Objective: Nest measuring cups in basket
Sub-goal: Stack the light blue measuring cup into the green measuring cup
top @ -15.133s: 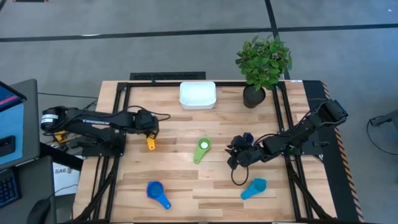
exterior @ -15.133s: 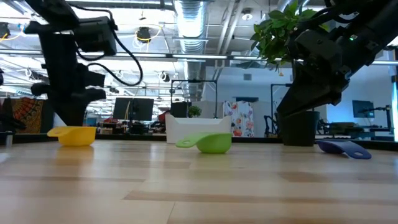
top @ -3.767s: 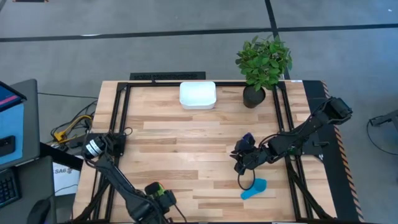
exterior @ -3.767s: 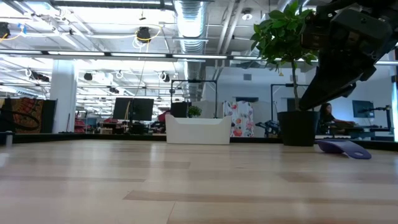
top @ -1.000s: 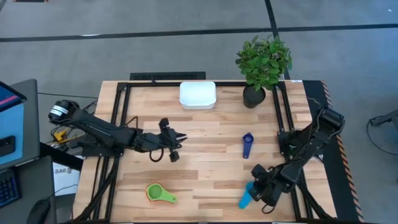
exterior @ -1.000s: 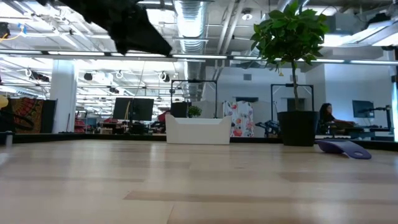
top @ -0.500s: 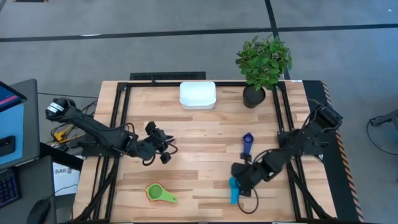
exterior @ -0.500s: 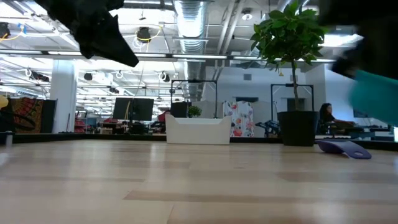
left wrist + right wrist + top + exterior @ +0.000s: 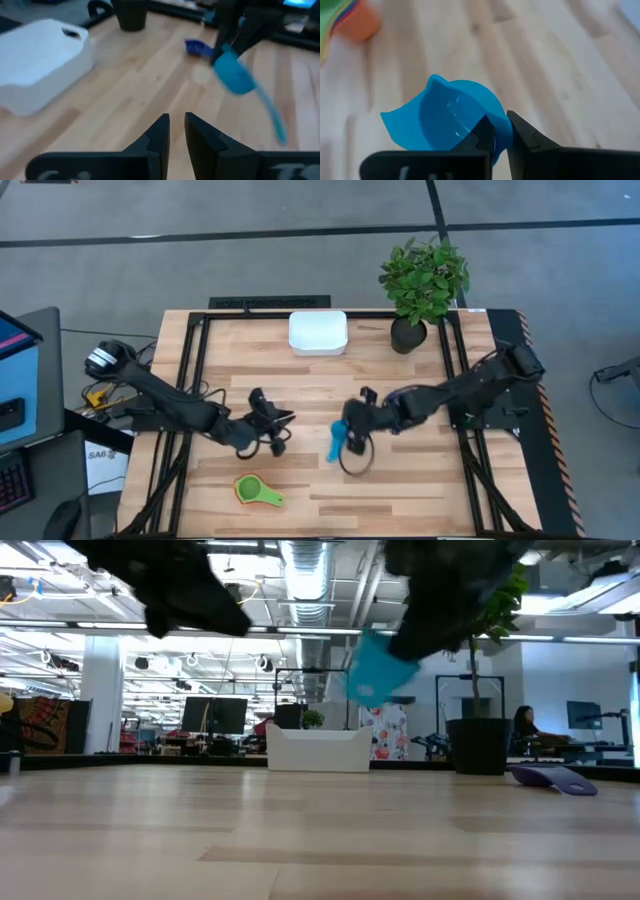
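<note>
Right gripper (image 9: 347,433): clamped on the light blue cup (image 9: 337,440), held above mid-table, likely for carrying to the nested stack (image 9: 255,492) near left.
Left gripper (image 9: 277,426): fingers nearly together, empty, just left.
Basket (image 9: 318,333): far centre, contents cannot be told.
Dark blue cup (image 9: 199,48): loose, right.

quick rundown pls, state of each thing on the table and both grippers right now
light blue cup: held off the table in the right gripper.
right gripper: shut on the light blue cup's rim, mid-table.
left gripper: nearly shut, empty, above the table.
nested cup stack: green innermost, resting on the table near the front.
dark blue cup: lying loose on the table.
basket: upright at the back edge, no cups inside.
</note>
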Controlling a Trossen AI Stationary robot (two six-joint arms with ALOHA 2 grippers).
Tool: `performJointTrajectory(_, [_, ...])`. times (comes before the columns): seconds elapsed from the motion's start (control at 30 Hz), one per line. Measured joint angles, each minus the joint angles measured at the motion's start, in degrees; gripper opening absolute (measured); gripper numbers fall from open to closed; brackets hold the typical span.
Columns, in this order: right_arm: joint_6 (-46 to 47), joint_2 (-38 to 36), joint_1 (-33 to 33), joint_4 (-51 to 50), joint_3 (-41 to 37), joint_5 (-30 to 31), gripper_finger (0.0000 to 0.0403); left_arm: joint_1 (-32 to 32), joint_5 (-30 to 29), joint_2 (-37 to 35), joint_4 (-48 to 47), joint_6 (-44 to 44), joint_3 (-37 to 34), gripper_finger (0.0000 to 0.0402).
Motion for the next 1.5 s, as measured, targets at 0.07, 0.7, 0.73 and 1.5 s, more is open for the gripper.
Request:
performJointTrajectory(0.07, [1.1,0.1,-2.1,0.5,0.0,0.1,0.0041,1.5,-0.1,2.8,6.2,1.6,0.0,0.0057])
performJointTrajectory(0.7, [-7.4,0.0,-4.2,5.0,0.0,-0.6,0.0047,13.0,21.9,6.9,10.9,13.3,9.6,0.0143])
performJointTrajectory(0.73, [-7.4,0.0,-4.4,5.0,0.0,-0.5,0.0047,13.2,21.9,6.9,10.0,13.5,10.2,0.0142])
performJointTrajectory(1.5, [-10.0,0.0,-8.5,6.3,1.0,-3.6,0.0048,16.2,18.0,16.9,-3.4,14.9,20.6,0.0137])
